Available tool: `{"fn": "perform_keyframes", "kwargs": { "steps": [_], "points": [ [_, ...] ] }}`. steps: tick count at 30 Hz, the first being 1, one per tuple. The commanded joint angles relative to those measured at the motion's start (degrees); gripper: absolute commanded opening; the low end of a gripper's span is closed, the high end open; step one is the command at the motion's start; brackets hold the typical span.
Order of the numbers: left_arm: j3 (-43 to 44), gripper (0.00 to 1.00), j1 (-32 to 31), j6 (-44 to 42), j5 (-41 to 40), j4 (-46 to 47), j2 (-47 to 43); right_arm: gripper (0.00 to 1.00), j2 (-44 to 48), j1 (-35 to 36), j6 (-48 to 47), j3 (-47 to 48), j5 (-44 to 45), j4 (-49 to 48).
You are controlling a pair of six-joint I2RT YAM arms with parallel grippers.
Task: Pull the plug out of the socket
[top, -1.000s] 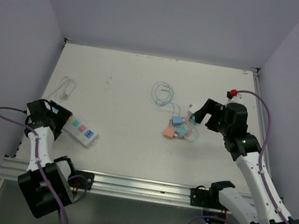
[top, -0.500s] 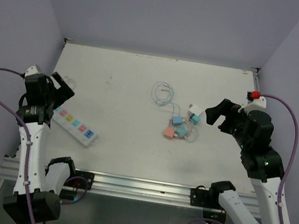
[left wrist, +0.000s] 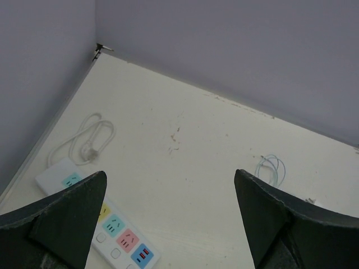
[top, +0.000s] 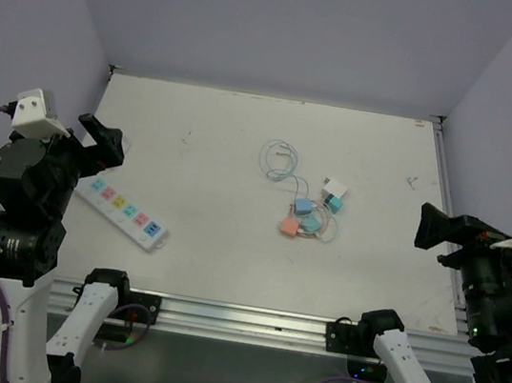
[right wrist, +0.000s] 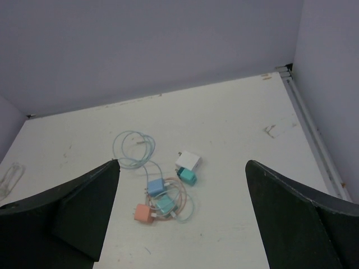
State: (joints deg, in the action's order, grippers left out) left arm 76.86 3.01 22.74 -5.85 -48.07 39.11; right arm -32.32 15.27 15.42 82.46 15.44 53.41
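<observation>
The socket (top: 127, 214) is a long white power strip lying at the table's left, with teal, pink and blue outlet faces. In the left wrist view the socket (left wrist: 120, 238) shows bare outlets, its middle part hidden behind a finger. Several loose plugs lie in a cluster at the table's middle: a white plug (top: 335, 188), a blue one (top: 303, 206) and an orange one (top: 288, 226). My left gripper (top: 99, 147) hangs open, high above the socket's far end. My right gripper (top: 433, 230) is open too, raised at the right edge, well apart from the plugs (right wrist: 155, 186).
A light blue cable loop (top: 278, 159) lies behind the plug cluster, with thin cables tangled among the plugs. The socket's white cord (left wrist: 87, 140) coils near the left wall. Purple walls close in three sides. An aluminium rail (top: 237, 319) runs along the near edge.
Both arms have risen and pulled back to the sides. The left gripper left the socket's end; the right gripper drew away from the plug cluster. The socket and plugs have not moved.
</observation>
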Motion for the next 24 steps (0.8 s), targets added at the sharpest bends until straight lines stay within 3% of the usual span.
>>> {"fn": "perform_keyframes", "kwargs": {
  "steps": [1, 3, 7, 12, 16, 24],
  "points": [
    [0.66, 1.0, -0.46, -2.88, 5.21, -1.06, -0.79, 0.99, 2.6, -0.06, -3.9, 4.02, 3.89, 2.93],
    [-0.74, 0.99, -0.46, -4.02, 10.04, 0.95, -2.54, 0.99, 4.27, 0.2, -4.61, 4.12, 3.72, 1.62],
    [-2.06, 0.99, -1.94, -6.48, 12.26, 2.54, -4.83, 0.99, 8.49, 0.2, -6.62, 2.54, 3.63, -0.06],
    [-4.86, 0.99, -3.97, -6.31, 4.02, 6.23, -7.03, 0.99, 10.78, 0.2, -6.98, 1.39, 4.16, -0.06],
    [-7.16, 1.0, -3.97, -3.5, 3.91, 10.28, -8.97, 0.99, 10.96, 0.11, -6.02, 0.78, 3.81, 0.47],
    [2.23, 0.99, -4.49, -1.3, 5.5, 4.84, -9.32, 0.99, 12.01, 1.61, -6.01, 0.34, 5.47, 0.21]
  ]
}}
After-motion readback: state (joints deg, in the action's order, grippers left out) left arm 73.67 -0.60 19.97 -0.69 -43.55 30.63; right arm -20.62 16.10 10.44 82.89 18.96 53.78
